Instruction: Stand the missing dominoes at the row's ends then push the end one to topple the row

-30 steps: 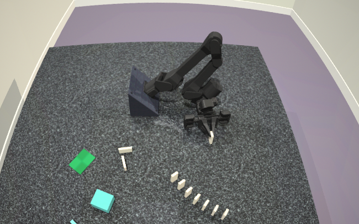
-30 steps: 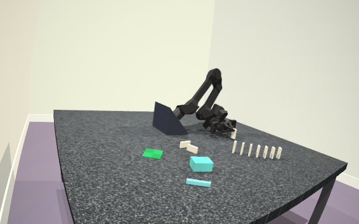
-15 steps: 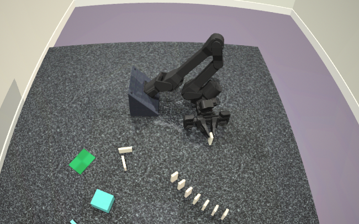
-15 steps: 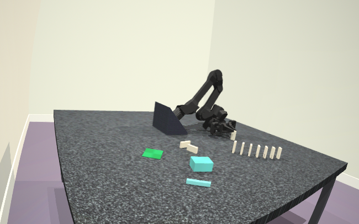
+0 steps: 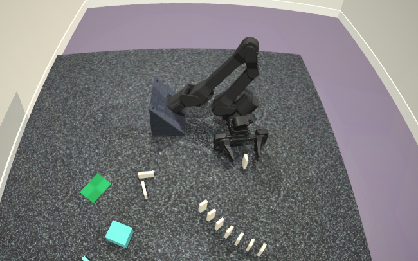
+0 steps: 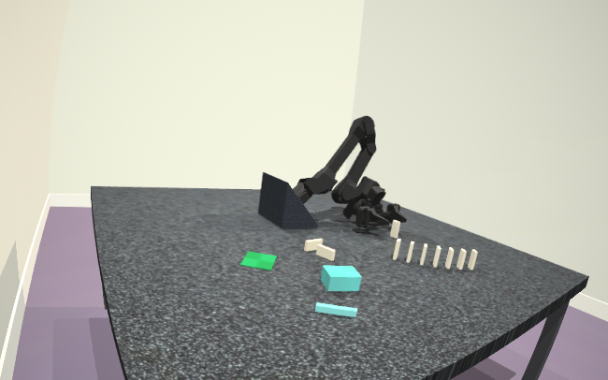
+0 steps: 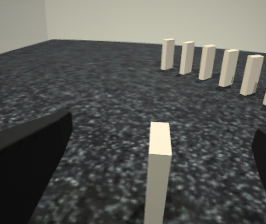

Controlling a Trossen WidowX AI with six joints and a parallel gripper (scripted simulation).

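I had the hand spread wide and low over the bench, with nothing gripped. A single domino stood upright just ahead of it. In my wrist view its top showed between the two fingers, with a gap on either side.

Beyond that, the row of standing dominoes was well apart from the single one. I counted seven in the top view, all upright, in a gently curving line from the far left to the near right. The loose upright one was not in line with them, so neither end of the row had been extended by it.

Left of the row in the top view, two more pieces were down on the bench: one domino lay crosswise, and another domino lay near it, pointing toward the near side. Farther left I had a flat green patch, and nearer, a cyan block with a thin cyan bar on its near side. The black arm reached over from its dark wedge-shaped base, folded at a high elbow.
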